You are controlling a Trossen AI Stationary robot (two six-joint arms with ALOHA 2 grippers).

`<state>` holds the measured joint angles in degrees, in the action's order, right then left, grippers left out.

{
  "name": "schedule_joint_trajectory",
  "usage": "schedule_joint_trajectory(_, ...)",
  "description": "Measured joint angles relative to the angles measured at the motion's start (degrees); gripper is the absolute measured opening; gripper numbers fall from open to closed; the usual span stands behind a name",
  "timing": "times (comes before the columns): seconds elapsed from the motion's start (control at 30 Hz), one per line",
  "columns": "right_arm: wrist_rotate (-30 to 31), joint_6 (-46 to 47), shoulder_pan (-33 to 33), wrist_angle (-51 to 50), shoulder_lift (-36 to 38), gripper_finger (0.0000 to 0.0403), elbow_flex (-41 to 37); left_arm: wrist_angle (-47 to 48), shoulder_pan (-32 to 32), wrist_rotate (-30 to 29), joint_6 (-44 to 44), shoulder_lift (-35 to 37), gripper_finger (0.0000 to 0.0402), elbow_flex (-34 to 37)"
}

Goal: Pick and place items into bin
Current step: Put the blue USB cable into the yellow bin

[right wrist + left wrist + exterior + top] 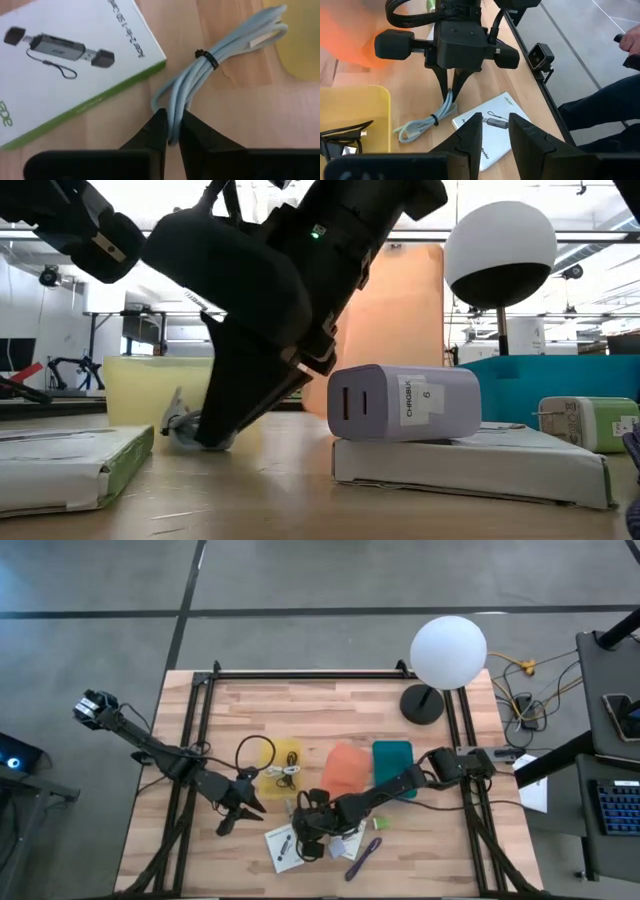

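Note:
A pale grey-blue bundled cable (215, 55), tied with a dark band, lies on the wooden table between a white box with a green edge (65, 55) and the yellow bin (355, 107). My right gripper (170, 117) is shut on one end of the bundle; it also shows in the left wrist view (449, 95) and the low view (215, 435). My left gripper (495, 125) hovers open with nothing between its fingers, just left of that spot (240, 818). A black cable (342, 135) lies inside the yellow bin. My right gripper pinches the looped end of the cable bundle (175, 100) between its two fingertips. The fingers slant down from above and from the table's right. The bundle lies on the table and runs away from the fingers toward the yellow bin.
An orange bin (345, 768) and a teal bin (393, 765) stand right of the yellow one. A second box (470, 460) carries a pale purple charger (405, 405). A purple strap (365, 855) lies near the front edge. The white globe lamp (447, 655) stands at the back right.

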<state>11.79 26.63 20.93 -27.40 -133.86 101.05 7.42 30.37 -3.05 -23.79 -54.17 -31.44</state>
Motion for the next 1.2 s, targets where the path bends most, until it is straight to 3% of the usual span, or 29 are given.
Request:
schedule_joint_trajectory(0.4, 2.82, -1.1, 0.27, -18.28, 0.47, 0.0022, 16.72, 0.0, 0.0, -2.26, 0.19, 0.0, 0.0079, 0.0)
schedule_joint_trajectory(0.53, 6.85, 0.78, 0.76, -27.7, 0.63, 0.0022, 20.85, 0.16, -0.01, -7.72, -2.21, 1.04, 0.0079, 0.0)
schedule_joint_trajectory(0.67, 16.37, 6.02, 1.27, -33.15, 1.01, 0.0022, 24.49, 1.29, -0.14, -13.61, -8.56, 3.73, 0.0088, 0.0)
schedule_joint_trajectory(0.8, 24.05, 9.03, 1.2, -34.37, 1.53, 0.0022, 27.37, 0.64, -0.45, -20.57, -15.54, 5.99, 0.012, 0.0)
schedule_joint_trajectory(0.93, 26.17, 5.01, 0.63, -31.1, 1.53, 0.0022, 28.71, -1.01, -2.09, -27.26, -19.49, 6.65, 0.0168, 0.0)
schedule_joint_trajectory(1.07, 26.36, 2.32, -0.36, -28.76, 1.53, 0.0022, 28.81, -6.26, -6.17, -22.32, -21.17, 5.96, 0.0206, 0.0)
schedule_joint_trajectory(1.2, 27.81, 1.84, -0.81, -27.44, 1.53, 0.0022, 28.92, -8.97, -9.28, -19.43, -23.98, 4.8, 0.0215, 0.0)
